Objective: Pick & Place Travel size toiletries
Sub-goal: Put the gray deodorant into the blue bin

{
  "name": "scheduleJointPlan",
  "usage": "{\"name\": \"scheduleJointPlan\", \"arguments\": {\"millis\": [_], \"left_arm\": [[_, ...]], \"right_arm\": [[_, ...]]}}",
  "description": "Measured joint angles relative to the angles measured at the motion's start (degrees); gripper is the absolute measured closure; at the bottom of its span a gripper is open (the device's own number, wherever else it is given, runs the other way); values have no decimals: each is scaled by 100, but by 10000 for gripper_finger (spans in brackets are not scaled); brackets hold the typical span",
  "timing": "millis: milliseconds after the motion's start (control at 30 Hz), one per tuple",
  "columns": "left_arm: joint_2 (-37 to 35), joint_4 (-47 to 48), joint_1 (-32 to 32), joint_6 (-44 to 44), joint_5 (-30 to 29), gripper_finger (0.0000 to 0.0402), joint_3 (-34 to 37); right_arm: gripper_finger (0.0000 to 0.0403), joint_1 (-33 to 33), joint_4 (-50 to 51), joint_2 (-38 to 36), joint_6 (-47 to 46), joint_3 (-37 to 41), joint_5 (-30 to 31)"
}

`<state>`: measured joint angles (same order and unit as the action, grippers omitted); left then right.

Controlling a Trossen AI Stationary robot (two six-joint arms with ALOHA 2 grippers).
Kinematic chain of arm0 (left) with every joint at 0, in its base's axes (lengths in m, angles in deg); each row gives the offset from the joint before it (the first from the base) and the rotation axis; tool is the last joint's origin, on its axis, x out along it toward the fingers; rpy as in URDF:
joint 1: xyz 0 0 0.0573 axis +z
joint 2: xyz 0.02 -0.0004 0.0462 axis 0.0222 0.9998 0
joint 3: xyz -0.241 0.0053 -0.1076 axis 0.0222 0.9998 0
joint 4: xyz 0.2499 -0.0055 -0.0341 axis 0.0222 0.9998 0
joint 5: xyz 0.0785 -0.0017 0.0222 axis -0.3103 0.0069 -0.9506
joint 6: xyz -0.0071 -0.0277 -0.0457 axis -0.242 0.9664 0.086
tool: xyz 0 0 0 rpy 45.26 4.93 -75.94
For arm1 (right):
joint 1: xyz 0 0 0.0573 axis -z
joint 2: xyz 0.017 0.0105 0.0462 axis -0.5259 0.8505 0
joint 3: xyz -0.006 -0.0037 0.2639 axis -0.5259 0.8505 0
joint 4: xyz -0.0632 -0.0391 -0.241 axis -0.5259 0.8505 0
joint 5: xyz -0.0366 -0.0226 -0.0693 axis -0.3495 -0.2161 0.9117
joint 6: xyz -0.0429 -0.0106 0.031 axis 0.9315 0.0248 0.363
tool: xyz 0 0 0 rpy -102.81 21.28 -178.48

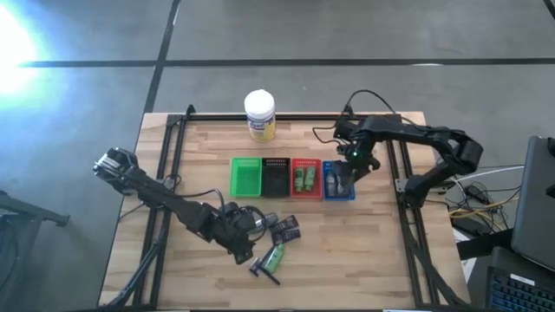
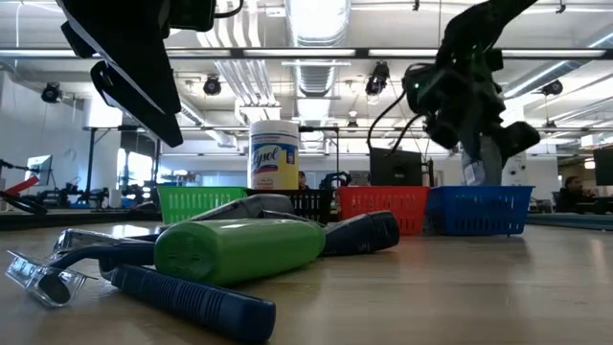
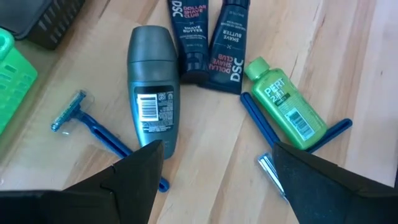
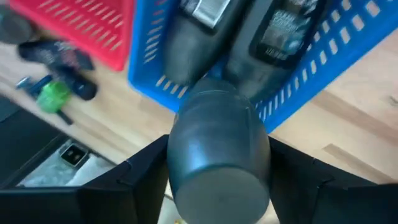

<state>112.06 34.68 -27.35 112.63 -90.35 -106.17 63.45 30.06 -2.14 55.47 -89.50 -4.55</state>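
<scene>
Sorting stage: toiletries are being moved from a loose pile on the wooden table (image 1: 381, 260) into four small baskets; roughly midway is judged.
Right gripper (image 4: 217, 186): held over the blue basket (image 1: 338, 192), jaws opening to release a grey deodorant tube (image 4: 217, 155).
Blue basket contents: at least two grey tubes are already seen lying inside in the right wrist view.
Red basket (image 1: 303, 178): green bottles are seen inside.
Green basket (image 1: 245, 177): nothing is visible in it.
Black basket (image 1: 276, 176): contents cannot be told.
Left gripper (image 3: 214, 168): hovering above the pile, jaws spread, nothing held.
Left to sort: a grey deodorant stick (image 3: 152, 87), two dark shave butter packets (image 3: 208, 40), a green Pert bottle (image 3: 286, 102) and blue-handled razors (image 3: 93, 127).
Lysol jar (image 1: 259, 115): set behind the baskets, apart from them.
</scene>
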Motion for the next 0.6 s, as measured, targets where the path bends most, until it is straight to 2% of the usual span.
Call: {"name": "scheduleJointPlan", "arguments": {"millis": [233, 433, 600], "left_arm": [[0, 7, 11, -62, -169, 97, 0], [12, 1, 46, -567, -191, 96, 6], [189, -320, 374, -1330, -126, 96, 177]], "right_arm": [[104, -15, 87, 134, 117, -445, 863], [48, -17, 173, -319, 140, -1059, 1814], [29, -128, 264, -811, 38, -1288, 2277]]}}
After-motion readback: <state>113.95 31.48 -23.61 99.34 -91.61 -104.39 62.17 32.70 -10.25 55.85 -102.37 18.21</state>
